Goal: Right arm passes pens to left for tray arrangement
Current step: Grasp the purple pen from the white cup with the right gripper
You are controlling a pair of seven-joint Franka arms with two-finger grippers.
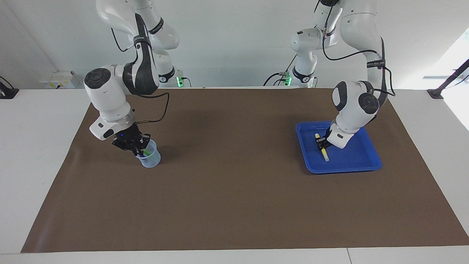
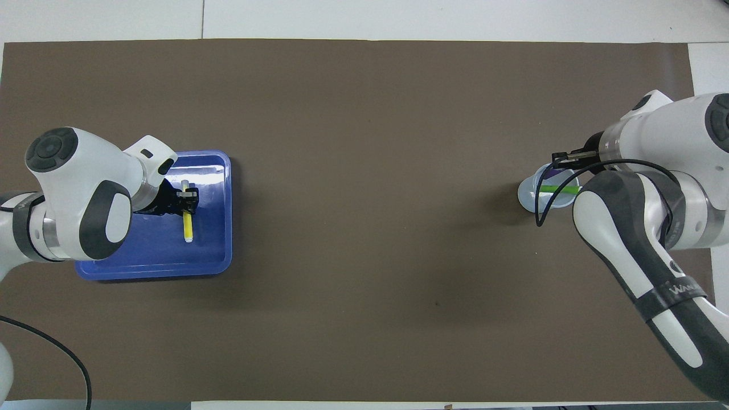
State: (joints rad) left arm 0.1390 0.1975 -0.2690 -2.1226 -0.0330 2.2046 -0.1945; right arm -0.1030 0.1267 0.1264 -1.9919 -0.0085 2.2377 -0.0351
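Observation:
A yellow pen (image 1: 325, 156) lies in the blue tray (image 1: 361, 157) at the left arm's end of the table. My left gripper (image 1: 321, 145) is down in the tray, its fingers closed around the pen. In the overhead view the yellow pen (image 2: 187, 225) and the left gripper (image 2: 187, 196) show in the tray (image 2: 154, 262). My right gripper (image 1: 141, 148) is at the rim of a pale-blue cup (image 1: 151, 158) at the right arm's end. A green pen (image 2: 555, 188) and a purple pen (image 2: 555, 171) stand in the cup (image 2: 535, 196) under the right gripper (image 2: 561, 165).
A brown mat (image 1: 234, 183) covers the table between the cup and the tray. The right arm's black cable (image 2: 541, 210) hangs over the cup.

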